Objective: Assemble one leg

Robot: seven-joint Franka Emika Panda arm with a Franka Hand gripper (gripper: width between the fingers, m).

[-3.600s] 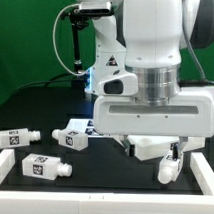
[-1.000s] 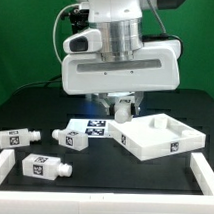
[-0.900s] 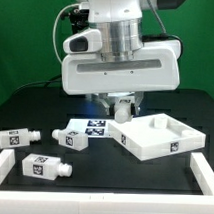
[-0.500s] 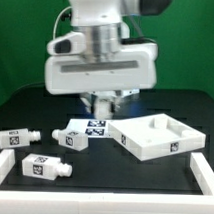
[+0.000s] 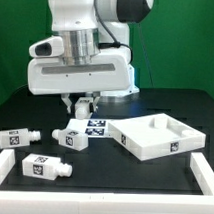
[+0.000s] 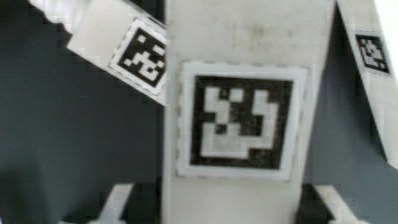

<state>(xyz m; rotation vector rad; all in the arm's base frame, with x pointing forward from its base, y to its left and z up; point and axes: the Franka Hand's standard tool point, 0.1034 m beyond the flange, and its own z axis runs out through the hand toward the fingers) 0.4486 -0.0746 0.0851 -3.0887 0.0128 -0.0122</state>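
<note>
Several legs lie on the black table in the exterior view: one at the far left [image 5: 14, 138], one near the front [image 5: 46, 165], and one in the middle [image 5: 72, 137] [image 5: 94, 126]. My gripper [image 5: 82, 105] is closed on another leg, above the middle one. In the wrist view a leg [image 6: 235, 110] with its tag facing the camera runs between my fingertips [image 6: 118, 200]. Another tagged leg [image 6: 121, 45] lies slanted beside it. My gripper [image 6: 228, 206] holds a leg.
The white square tabletop [image 5: 154, 139] with its raised rim lies to the exterior view's right of the legs. A low white border [image 5: 92, 201] frames the table's front and sides. Cables and a stand are at the back.
The arm has swung toward the exterior view's left, from beside the tabletop to above the middle leg. The jaws have closed on a leg and lifted it.
</note>
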